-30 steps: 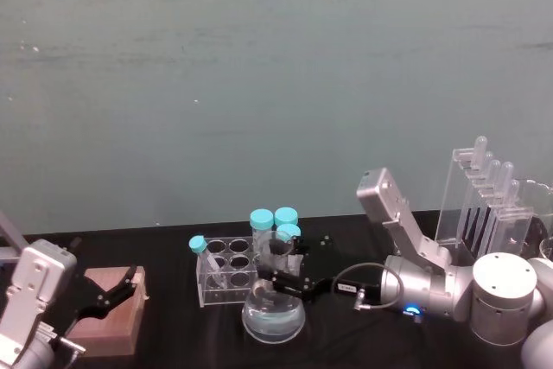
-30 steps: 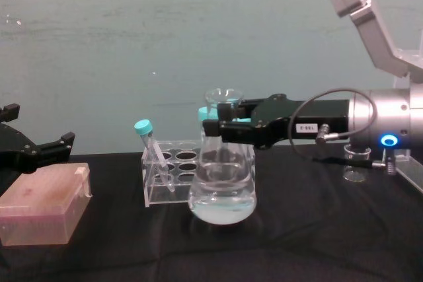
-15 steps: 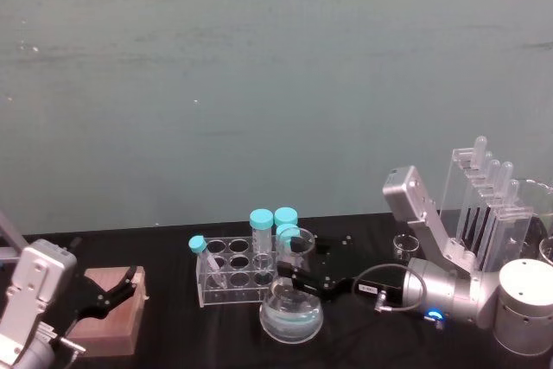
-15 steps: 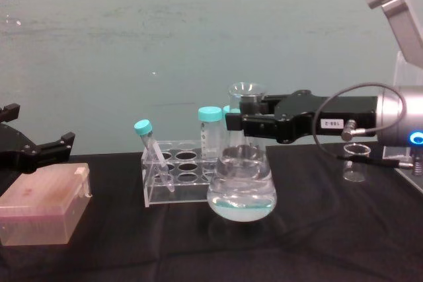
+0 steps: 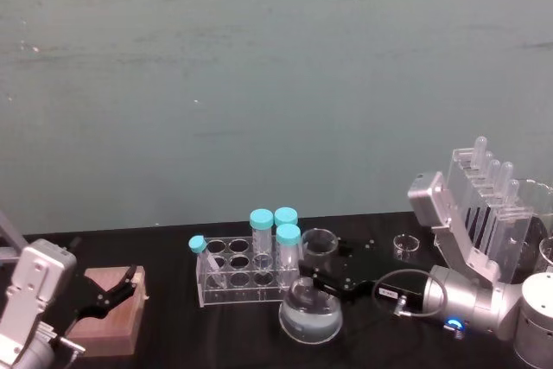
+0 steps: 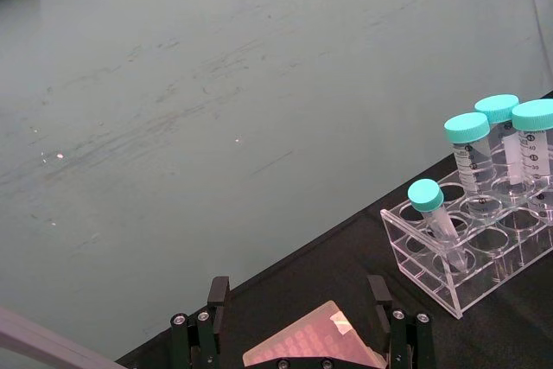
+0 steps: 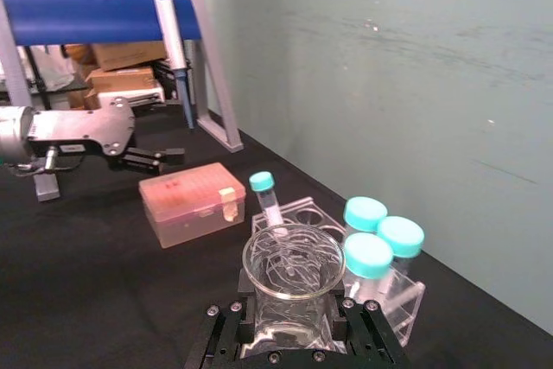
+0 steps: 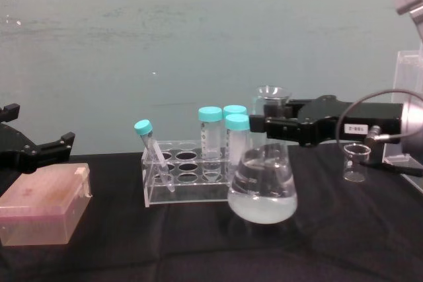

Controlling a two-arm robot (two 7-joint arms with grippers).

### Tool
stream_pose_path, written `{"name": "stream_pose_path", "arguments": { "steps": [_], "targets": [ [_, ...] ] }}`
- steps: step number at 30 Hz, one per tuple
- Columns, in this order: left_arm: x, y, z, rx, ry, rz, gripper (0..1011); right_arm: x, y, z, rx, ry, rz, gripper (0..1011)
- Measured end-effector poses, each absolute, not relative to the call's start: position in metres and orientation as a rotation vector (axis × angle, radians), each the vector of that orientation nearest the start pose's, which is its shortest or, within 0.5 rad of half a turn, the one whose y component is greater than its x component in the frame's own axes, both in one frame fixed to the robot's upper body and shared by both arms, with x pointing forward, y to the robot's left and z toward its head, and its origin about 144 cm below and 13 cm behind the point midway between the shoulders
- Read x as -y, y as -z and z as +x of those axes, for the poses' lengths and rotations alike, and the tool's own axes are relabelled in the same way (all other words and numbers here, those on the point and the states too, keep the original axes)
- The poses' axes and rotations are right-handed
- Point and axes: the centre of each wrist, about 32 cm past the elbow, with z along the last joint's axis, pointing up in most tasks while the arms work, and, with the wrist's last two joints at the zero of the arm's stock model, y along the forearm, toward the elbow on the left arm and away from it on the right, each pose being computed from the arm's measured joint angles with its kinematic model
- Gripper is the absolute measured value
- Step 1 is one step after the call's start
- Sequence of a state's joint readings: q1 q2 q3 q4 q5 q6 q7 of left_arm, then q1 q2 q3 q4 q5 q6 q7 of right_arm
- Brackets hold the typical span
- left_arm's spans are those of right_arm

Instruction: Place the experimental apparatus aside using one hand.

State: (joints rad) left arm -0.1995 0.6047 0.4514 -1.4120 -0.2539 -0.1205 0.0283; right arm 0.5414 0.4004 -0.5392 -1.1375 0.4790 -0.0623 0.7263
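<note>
I see the conical flask [image 8: 262, 188], part full of clear liquid, just right of the clear tube rack [image 8: 187, 176] on the black table [image 8: 198, 249]; whether its base touches the cloth or hangs just above it I cannot tell. My right gripper [image 8: 269, 125] reaches in from the right, its black fingers [image 8: 285, 127] pinching the flask's neck just under the flared rim, and the right wrist view looks straight down into the flask's mouth [image 7: 293, 261] between them. The rack holds three large tubes with teal caps [image 8: 225, 135] upright and one slimmer capped tube [image 8: 153, 152] leaning in its left end. Well to the right of the flask stands the small glass beaker [image 8: 355, 162], and farther right the tall acrylic stand with pipettes [image 5: 486, 209]. At the far left sits the pink tip box [image 8: 43, 204], with my left gripper [image 8: 38, 150] parked above it, its claw spread and holding nothing.
</note>
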Motion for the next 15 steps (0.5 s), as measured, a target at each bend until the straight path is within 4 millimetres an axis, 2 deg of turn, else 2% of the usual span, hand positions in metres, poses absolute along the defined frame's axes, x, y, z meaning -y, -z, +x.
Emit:
{"name": "stream_pose_path", "arguments": {
  "steps": [15],
  "targets": [
    [-0.310,-1.140,0.489,0.285,-1.248,0.304,1000,0.273,-1.177,0.570,0.008,0.671,-0.100,457]
  ]
}}
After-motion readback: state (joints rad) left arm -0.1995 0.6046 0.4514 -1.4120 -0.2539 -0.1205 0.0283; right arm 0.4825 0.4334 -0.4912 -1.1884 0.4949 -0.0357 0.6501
